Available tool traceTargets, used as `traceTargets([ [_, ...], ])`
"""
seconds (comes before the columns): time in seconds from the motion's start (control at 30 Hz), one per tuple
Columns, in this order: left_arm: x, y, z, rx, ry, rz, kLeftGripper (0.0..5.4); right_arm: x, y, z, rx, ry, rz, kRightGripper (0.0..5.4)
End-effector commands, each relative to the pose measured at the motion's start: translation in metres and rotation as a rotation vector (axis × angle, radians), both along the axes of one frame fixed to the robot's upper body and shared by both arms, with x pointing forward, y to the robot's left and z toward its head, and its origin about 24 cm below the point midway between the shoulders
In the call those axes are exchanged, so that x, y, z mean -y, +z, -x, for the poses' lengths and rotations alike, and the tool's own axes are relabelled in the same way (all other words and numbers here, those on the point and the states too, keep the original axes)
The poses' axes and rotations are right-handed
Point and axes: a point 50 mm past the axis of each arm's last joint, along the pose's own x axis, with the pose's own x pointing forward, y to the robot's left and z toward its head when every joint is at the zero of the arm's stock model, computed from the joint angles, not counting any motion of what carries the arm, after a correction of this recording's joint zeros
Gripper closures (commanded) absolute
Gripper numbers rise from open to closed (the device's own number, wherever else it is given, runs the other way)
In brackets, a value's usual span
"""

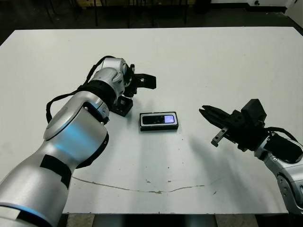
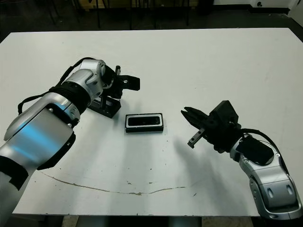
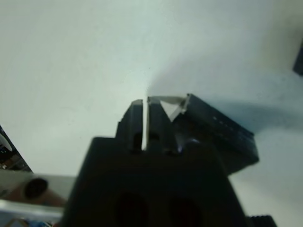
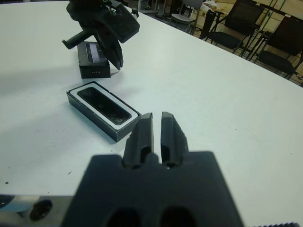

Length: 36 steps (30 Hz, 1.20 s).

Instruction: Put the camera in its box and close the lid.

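1. The camera already lies inside the box at mid-table, glossy dark face up and unlit, with the box's white lining showing as a thin frame around it. What is left, as I judge it, is fitting the lid.

2. The lid lies on the table just left of the box and a little farther back, apart from it, partly hidden under the left arm in the head views. Its long axis runs roughly left to right, tilted, while the box's long axis runs squarely left to right, so the lid would likely need turning before it can seat.

3. The left gripper hovers right at the lid, far nearer to it than the right gripper, which hangs well to the right of the box.

4. Left fingers are drawn nearly together with only a thin slit between them in the wrist view, and they hold nothing.

5. Right fingers are likewise pressed almost together, empty, pointing left toward the box.

6. The lid is flat, black, hard-edged, with a glossy pale strip; the box is a shallow rigid black tray; the camera is slim, smooth and black. The table is matt white, scuffed near the front.
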Motion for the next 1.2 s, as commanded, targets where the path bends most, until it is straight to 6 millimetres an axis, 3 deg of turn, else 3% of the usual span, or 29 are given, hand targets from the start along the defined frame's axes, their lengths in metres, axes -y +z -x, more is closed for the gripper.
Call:
traceTargets([
  [0.03,-0.003,0.006,-0.001,-0.013,-0.004,-0.041,5.4,0.003,-0.007,0.0,-0.03,-0.013,0.013,5.38],
  [0.5,-0.006,0.01,0.01,-0.145,-0.209,-0.203,5.4,0.003,-0.007,-0.004,-0.035,-0.018,0.018,5.38],
  [1.2,-0.027,-0.008,0.028,-0.273,-0.279,-0.241,5.4,0.001,-0.007,-0.006,-0.032,-0.016,0.025,5.38],
])
